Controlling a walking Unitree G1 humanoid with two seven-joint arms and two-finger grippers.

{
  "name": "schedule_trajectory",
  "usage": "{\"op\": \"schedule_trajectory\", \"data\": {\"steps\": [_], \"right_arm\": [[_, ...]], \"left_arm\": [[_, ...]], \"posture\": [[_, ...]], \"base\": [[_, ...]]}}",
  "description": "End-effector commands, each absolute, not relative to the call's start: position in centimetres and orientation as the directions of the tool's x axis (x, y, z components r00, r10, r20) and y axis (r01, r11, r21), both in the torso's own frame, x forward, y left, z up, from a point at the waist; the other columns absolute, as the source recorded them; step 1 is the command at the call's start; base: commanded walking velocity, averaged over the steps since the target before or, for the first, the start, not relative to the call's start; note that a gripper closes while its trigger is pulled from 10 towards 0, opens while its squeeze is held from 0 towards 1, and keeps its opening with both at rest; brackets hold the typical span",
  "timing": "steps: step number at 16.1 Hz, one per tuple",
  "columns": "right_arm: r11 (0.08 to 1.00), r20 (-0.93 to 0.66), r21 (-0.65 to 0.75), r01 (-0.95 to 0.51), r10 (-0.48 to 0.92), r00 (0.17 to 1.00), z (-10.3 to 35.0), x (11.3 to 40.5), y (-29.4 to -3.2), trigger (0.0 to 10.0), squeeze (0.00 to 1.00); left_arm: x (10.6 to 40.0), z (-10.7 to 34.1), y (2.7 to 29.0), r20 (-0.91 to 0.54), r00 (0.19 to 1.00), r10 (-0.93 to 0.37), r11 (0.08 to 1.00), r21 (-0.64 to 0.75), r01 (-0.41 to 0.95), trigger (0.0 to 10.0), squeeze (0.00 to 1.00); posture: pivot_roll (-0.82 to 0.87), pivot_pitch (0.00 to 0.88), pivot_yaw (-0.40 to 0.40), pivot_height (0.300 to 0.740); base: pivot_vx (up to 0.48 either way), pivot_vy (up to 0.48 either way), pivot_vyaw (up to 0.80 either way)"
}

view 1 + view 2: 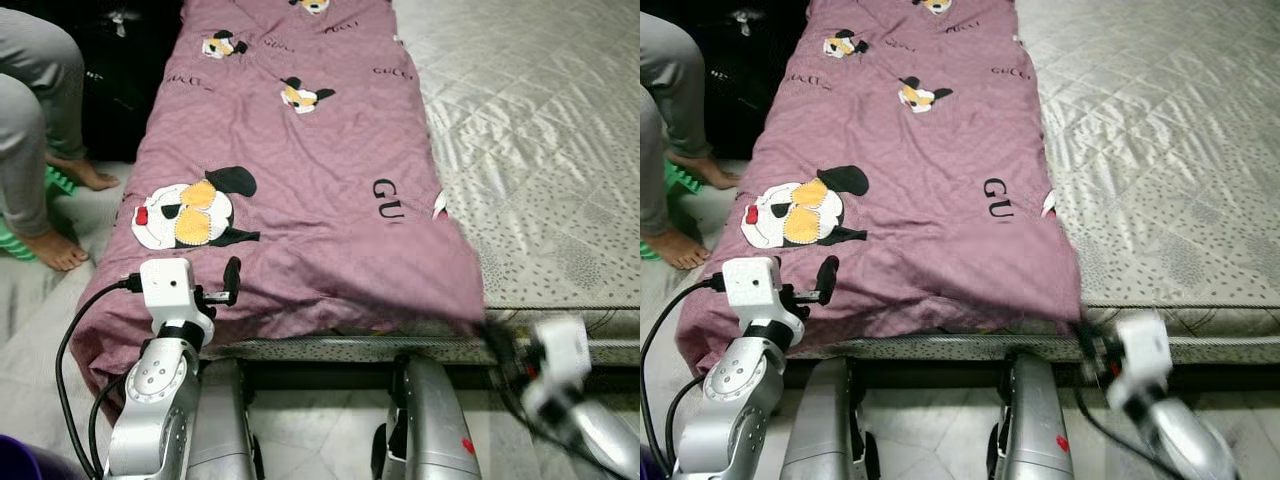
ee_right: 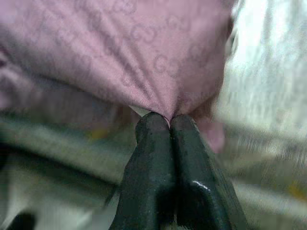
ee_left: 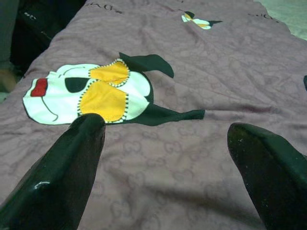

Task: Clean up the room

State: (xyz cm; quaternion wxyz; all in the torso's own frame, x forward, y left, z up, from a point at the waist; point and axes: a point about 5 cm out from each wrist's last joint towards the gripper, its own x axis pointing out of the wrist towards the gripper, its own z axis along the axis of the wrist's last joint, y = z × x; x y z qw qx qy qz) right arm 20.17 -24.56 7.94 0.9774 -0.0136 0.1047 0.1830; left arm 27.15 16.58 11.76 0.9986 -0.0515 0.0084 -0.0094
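Right wrist view: right gripper (image 2: 169, 120) pinches near corner of mauve cartoon-print quilt (image 1: 300, 150), long axis running away; left gripper (image 3: 168, 139) spread above opposite corner.

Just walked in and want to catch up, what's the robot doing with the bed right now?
The robot stands at the foot of a bed, working on a mauve quilt with cartoon dog patches. Its right gripper is shut on the quilt's near corner at the mattress edge. Its left gripper is open, poised just over the quilt near the large dog patch. A person's legs are beside the bed on the robot's left.
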Motion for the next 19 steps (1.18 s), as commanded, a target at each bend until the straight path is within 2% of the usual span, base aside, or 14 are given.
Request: {"op": "schedule_trajectory", "data": {"steps": [1, 4, 6, 9, 10, 11, 12, 13, 14, 15, 17, 19], "right_arm": [[0.901, -0.249, 0.049, -0.43, 0.428, 0.869, 7.9, 18.8, -24.9, 0.0, 0.0], [0.847, -0.375, 0.091, -0.523, 0.516, 0.77, 6.5, 15.7, -26.1, 0.0, 0.0], [0.815, -0.447, 0.099, -0.57, 0.549, 0.706, 5.4, 14.3, -26.4, 0.0, 0.0], [0.802, -0.544, 0.0, -0.597, 0.501, 0.673, 3.5, 13.5, -27.2, 0.0, 0.0], [0.809, -0.575, -0.101, -0.579, 0.428, 0.698, 3.0, 14.2, -27.5, 9.5, 0.0], [0.812, -0.587, -0.152, -0.563, 0.384, 0.712, 2.8, 14.6, -27.8, 9.5, 0.0], [0.823, -0.573, -0.196, -0.533, 0.345, 0.743, 2.8, 15.3, -27.9, 10.0, 0.4], [0.82, -0.541, -0.324, -0.473, 0.249, 0.803, 3.4, 17.1, -28.1, 10.0, 1.0], [0.806, -0.461, -0.455, -0.378, 0.15, 0.875, 4.8, 19.6, -28.2, 10.0, 1.0], [0.803, -0.409, -0.497, -0.329, 0.118, 0.905, 5.6, 20.7, -28.1, 10.0, 1.0], [0.815, -0.279, -0.536, -0.221, 0.076, 0.957, 8.0, 23.0, -27.5, 10.0, 1.0], [0.862, -0.102, -0.497, -0.096, 0.052, 0.993, 10.8, 25.3, -26.0, 10.0, 1.0]], "left_arm": [[27.1, 11.4, 16.8, -0.033, 0.999, -0.034, 0.994, -0.108, 0.03, 10.0, 0.0], [26.9, 11.4, 15.8, -0.037, 0.993, -0.11, 0.988, -0.115, 0.105, 10.0, 0.0], [26.8, 11.2, 15.4, -0.04, 0.992, -0.118, 0.986, -0.121, 0.112, 10.0, 0.0], [26.9, 11.0, 15.2, -0.049, 0.991, -0.127, 0.985, -0.124, 0.12, 10.0, 0.0], [26.9, 10.9, 15.3, -0.058, 0.99, -0.132, 0.985, -0.117, 0.124, 10.0, 0.0], [26.9, 10.8, 15.4, -0.065, 0.989, -0.134, 0.986, -0.112, 0.126, 10.0, 0.0], [26.9, 10.8, 15.4, -0.064, 0.989, -0.133, 0.986, -0.114, 0.125, 10.0, 0.0], [26.9, 10.8, 15.5, -0.068, 0.989, -0.129, 0.986, -0.113, 0.121, 10.0, 0.0], [26.9, 10.8, 15.4, -0.07, 0.989, -0.128, 0.986, -0.113, 0.12, 10.0, 0.0], [26.9, 10.8, 15.4, -0.07, 0.989, -0.13, 0.986, -0.114, 0.122, 10.0, 0.0], [27.0, 10.8, 15.3, -0.068, 0.989, -0.133, 0.985, -0.117, 0.125, 10.0, 0.0], [27.0, 10.9, 15.2, -0.063, 0.989, -0.134, 0.984, -0.124, 0.125, 10.0, 0.0]], "posture": [[-0.01, 0.149, 0.041, 0.533], [-0.02, 0.149, 0.04, 0.533], [-0.02, 0.149, 0.04, 0.533], [-0.02, 0.146, 0.036, 0.533], [-0.01, 0.146, 0.035, 0.533], [-0.01, 0.146, 0.035, 0.533], [-0.01, 0.146, 0.035, 0.533], [-0.01, 0.141, 0.036, 0.533], [-0.01, 0.137, 0.035, 0.533], [-0.01, 0.135, 0.035, 0.533], [-0.01, 0.133, 0.034, 0.533], [-0.01, 0.128, 0.029, 0.533]], "base": [[0.0, 0.0, 0.0], [0.0, 0.0, 0.0], [0.0, 0.0, 0.0], [0.0, 0.0, 0.0], [0.0, 0.0, 0.0], [0.0, 0.0, 0.0], [0.0, 0.0, 0.0], [0.0, 0.0, 0.0], [0.0, 0.0, 0.0], [0.0, 0.0, 0.0], [0.0, 0.0, 0.0], [0.0, 0.0, 0.0]]}}
